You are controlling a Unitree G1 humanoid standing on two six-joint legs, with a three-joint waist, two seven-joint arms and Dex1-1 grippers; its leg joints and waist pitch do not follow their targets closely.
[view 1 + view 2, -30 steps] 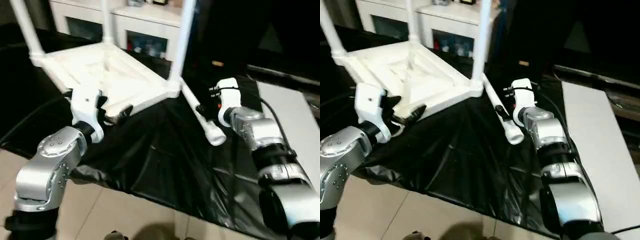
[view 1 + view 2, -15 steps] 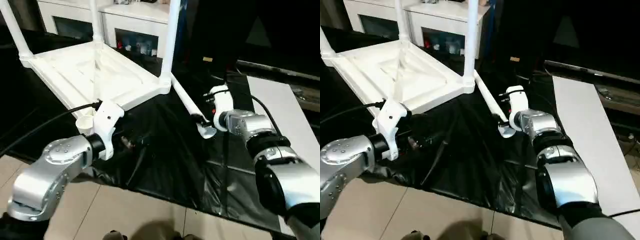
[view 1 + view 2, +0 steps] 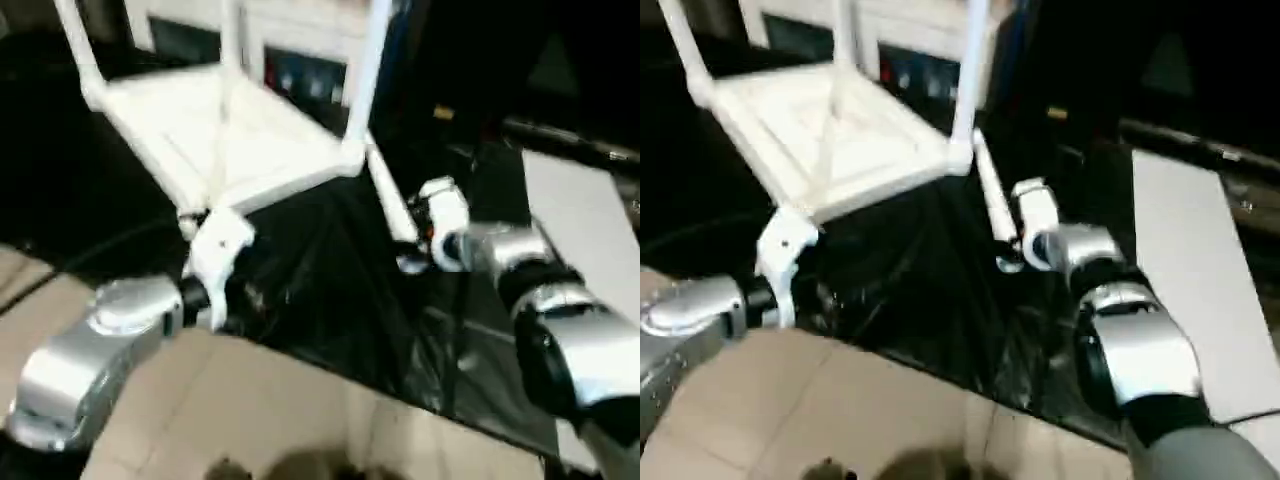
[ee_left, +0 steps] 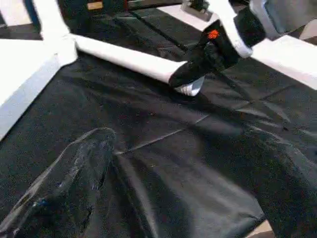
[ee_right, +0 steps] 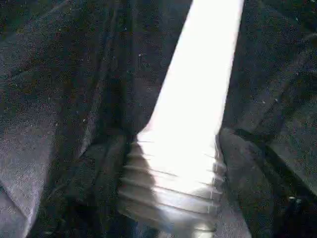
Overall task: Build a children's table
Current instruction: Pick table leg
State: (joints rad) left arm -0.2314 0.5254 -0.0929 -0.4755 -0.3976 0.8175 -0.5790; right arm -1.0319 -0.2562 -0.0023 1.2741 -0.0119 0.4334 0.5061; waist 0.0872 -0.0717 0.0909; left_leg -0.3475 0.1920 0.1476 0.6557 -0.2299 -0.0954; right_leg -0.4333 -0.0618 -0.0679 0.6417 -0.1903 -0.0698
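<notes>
The white tabletop (image 3: 220, 130) lies upside down on the black sheet, ribbed underside up, with three legs standing in its corner sockets. A fourth, loose leg (image 3: 385, 200) lies on the sheet, running from the tabletop's near right corner toward me. My right gripper (image 3: 415, 245) is shut on that leg's threaded end (image 5: 173, 183), with a black finger pressed against each side; the left wrist view shows the grip (image 4: 190, 79) on the leg (image 4: 124, 57). My left gripper (image 3: 245, 290) hangs open and holds nothing, just in front of the tabletop's near corner.
A white cabinet (image 3: 300, 60) with dark glass doors stands behind the tabletop. A flat white board (image 3: 580, 200) lies at the right. The black sheet (image 3: 330, 300) is wrinkled and ends at the near edge, with tiled floor (image 3: 250, 400) below.
My right gripper's fingers have closed around the loose leg's threaded end. My left arm has drawn back from the tabletop's edge to the near corner. The camera has shifted.
</notes>
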